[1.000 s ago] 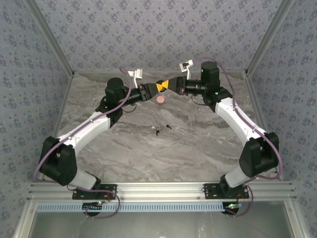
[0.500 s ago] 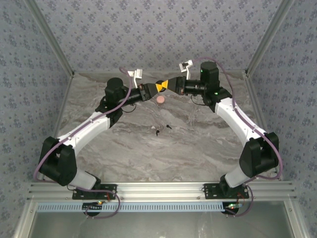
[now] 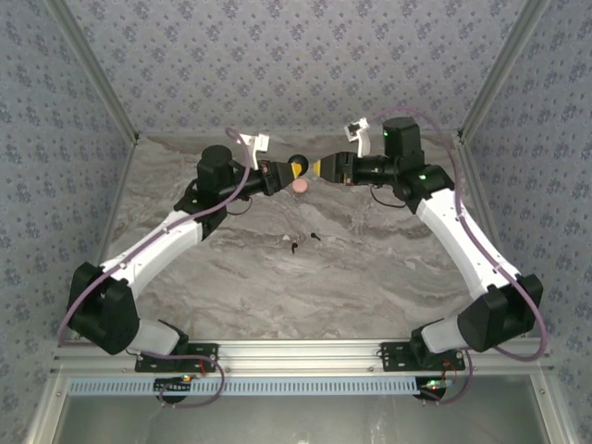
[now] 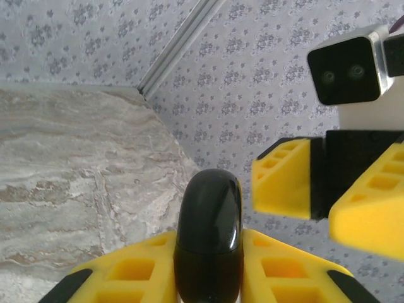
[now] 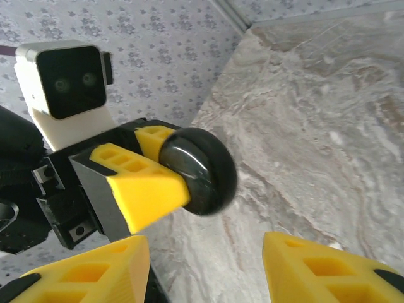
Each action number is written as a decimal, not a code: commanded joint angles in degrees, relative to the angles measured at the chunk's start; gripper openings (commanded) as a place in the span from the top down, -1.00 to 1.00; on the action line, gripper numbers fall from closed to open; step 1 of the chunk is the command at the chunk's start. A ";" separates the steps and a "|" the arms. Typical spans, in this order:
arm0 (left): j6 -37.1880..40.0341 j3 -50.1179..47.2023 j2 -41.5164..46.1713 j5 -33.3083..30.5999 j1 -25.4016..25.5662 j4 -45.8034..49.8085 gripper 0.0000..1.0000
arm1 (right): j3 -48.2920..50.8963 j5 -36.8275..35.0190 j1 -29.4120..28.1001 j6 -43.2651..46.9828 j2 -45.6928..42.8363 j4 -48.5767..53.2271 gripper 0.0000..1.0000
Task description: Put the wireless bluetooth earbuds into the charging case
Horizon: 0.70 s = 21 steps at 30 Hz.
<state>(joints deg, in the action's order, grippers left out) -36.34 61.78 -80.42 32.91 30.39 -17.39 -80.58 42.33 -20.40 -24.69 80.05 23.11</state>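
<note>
Marble table [image 3: 370,268]: 2 earbuds [image 3: 294,245] | left fingers [image 4: 132,271] clamp black case [image 4: 209,233]

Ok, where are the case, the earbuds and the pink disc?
case [image 4: 209,240], left wrist view, its glossy rounded face
earbuds [image 3: 294,246], top external view, the left bud
pink disc [image 3: 301,186], top external view, its middle

The earbuds [image 3: 294,246] are too small for detail; the black disc [image 4: 209,240] is cropped below
</note>
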 commanded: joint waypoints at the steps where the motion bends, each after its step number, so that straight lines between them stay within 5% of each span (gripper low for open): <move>1: 8.37 -2.11 2.53 -0.06 0.18 -6.14 0.49 | -1.87 -2.43 0.85 5.97 -2.94 7.13 -0.04; 11: 21.10 -5.33 4.05 4.42 1.49 -9.61 0.53 | -4.39 0.01 0.14 13.19 -3.95 14.87 -0.05; 21: 24.07 -8.42 4.83 8.00 3.16 -15.45 0.57 | -6.78 -1.71 -2.80 16.05 -2.21 17.77 -0.06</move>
<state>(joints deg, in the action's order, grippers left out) -14.68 53.34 -77.45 38.22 32.73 -27.92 -85.14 41.21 -22.85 -10.76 77.08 38.59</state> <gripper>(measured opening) 0.221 0.527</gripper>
